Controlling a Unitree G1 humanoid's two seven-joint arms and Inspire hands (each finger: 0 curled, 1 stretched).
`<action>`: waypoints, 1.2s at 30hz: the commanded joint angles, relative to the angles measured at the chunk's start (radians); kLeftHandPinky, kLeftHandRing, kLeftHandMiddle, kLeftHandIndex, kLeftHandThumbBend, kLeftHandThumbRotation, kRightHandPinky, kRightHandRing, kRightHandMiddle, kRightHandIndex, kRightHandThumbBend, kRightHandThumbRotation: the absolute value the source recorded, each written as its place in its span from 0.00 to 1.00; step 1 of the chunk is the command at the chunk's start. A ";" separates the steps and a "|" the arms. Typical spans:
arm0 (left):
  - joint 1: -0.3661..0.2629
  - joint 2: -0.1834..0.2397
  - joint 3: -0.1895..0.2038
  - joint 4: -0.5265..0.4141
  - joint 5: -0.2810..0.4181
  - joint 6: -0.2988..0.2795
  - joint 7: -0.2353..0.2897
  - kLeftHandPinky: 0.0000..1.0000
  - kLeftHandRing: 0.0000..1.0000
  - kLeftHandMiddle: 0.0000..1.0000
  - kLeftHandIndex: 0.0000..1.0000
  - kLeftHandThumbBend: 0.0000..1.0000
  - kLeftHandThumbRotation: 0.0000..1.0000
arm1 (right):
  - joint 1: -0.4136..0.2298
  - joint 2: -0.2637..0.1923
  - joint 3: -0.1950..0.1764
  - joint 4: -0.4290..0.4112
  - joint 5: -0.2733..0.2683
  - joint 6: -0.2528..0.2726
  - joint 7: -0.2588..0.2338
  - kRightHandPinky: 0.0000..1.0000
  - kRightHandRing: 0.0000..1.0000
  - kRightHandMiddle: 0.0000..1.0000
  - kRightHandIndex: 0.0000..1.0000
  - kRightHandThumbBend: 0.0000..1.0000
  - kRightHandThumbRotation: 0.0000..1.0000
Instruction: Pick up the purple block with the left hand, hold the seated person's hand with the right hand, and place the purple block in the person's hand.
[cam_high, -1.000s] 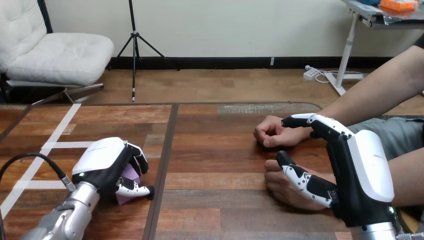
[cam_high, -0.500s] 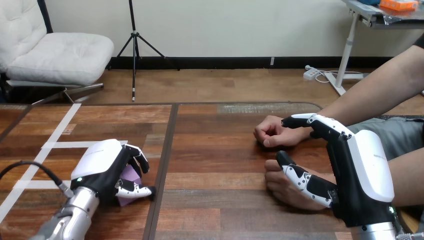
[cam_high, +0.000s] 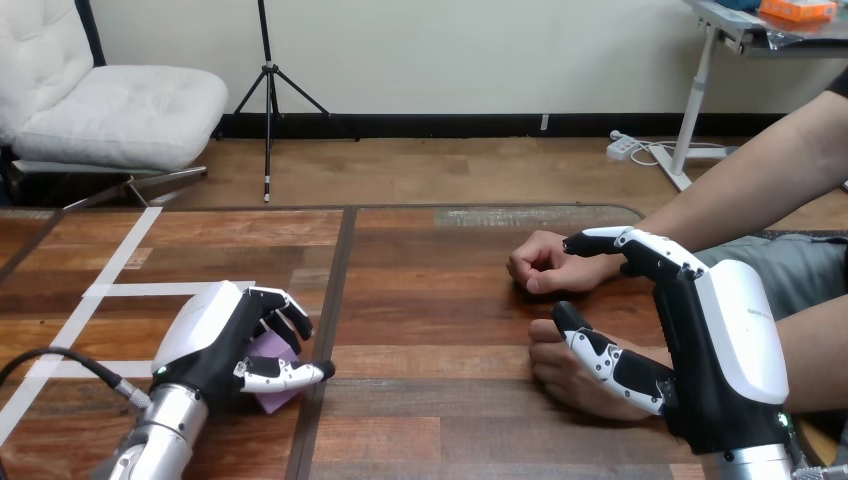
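Purple block (cam_high: 278, 399) mostly hidden under left hand (cam_high: 215, 335); person's nearer hand (cam_high: 560, 385) partly behind right hand (cam_high: 720, 350)

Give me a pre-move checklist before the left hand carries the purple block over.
1. Left hand curled round the purple block: ok.
2. Block lifted off the table: cannot tell.
3. Right hand closed on the person's nearer hand: not ok; its fingers are partly bent and only its thumb lies across that hand.
4. Person's palm open upward to receive: cannot tell.
5. Table between block and person's nearer hand bare: ok.
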 joint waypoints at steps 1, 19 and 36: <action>-0.029 -0.010 0.039 -0.008 -0.037 -0.042 0.006 0.32 0.38 0.45 0.49 0.71 0.22 | -0.038 -0.013 -0.008 -0.058 0.010 0.004 -0.001 0.62 0.71 0.68 0.66 0.47 0.00; -0.024 -0.029 0.063 -0.008 -0.062 -0.074 0.005 0.33 0.39 0.46 0.50 0.73 0.26 | -0.039 -0.011 -0.006 -0.059 0.006 0.006 -0.003 0.63 0.71 0.68 0.66 0.48 0.00; -0.013 -0.047 0.090 -0.014 -0.083 -0.090 0.002 0.32 0.38 0.46 0.50 0.75 0.26 | -0.034 -0.006 -0.006 -0.067 0.011 0.017 0.002 0.62 0.71 0.68 0.66 0.48 0.00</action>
